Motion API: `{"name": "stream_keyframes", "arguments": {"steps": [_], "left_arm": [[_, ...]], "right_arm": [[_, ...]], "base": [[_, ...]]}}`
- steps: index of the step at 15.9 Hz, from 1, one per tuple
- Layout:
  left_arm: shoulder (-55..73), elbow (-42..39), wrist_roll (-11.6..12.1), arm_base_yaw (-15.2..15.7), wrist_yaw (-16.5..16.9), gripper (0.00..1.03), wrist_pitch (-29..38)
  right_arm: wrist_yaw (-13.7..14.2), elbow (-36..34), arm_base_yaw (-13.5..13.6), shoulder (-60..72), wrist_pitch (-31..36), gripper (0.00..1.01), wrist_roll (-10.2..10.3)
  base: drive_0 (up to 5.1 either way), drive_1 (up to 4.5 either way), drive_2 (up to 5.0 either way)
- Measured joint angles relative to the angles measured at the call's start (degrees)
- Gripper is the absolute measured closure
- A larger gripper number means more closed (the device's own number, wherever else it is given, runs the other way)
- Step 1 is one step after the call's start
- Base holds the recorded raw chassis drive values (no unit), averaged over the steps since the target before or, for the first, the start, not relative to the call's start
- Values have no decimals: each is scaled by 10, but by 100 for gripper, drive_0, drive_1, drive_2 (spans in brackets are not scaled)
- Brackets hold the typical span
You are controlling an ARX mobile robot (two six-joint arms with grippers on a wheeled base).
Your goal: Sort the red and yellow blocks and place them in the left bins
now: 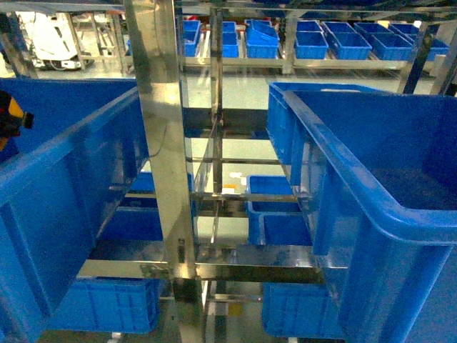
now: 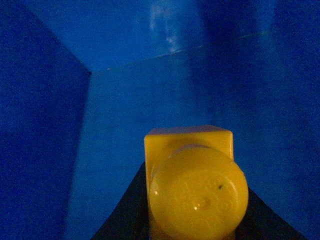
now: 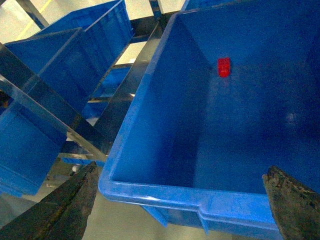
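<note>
Head view: two big blue crates flank a steel rack post, the left crate and the right crate. Left wrist view: my left gripper is clamped on the yellow block, inside a crate. Right wrist view: my right gripper hangs spread wide above the crate where the red block lies.

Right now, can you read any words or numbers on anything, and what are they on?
None can be read.
Raised letters on the round stud of the yellow block: too blurred to read.
Small white and yellow tag on the metal rack: too small to read.
Blue bins and red block: no writing shows.
</note>
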Motion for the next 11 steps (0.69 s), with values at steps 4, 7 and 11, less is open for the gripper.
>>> {"name": "stream_keyframes", "arguments": {"steps": [4,7,11], "left_arm": [[130,76,70,37,-33,75,0],[128,89,65,36,-1,59,-20],[16,47,26,26,52,15,-44]], "right_arm": [[0,0,0,0,0,3,0],[0,0,0,0,0,3,0],[0,0,0,0,0,3,0]], "base": [[0,0,0],[0,0,0],[0,0,0]]}}
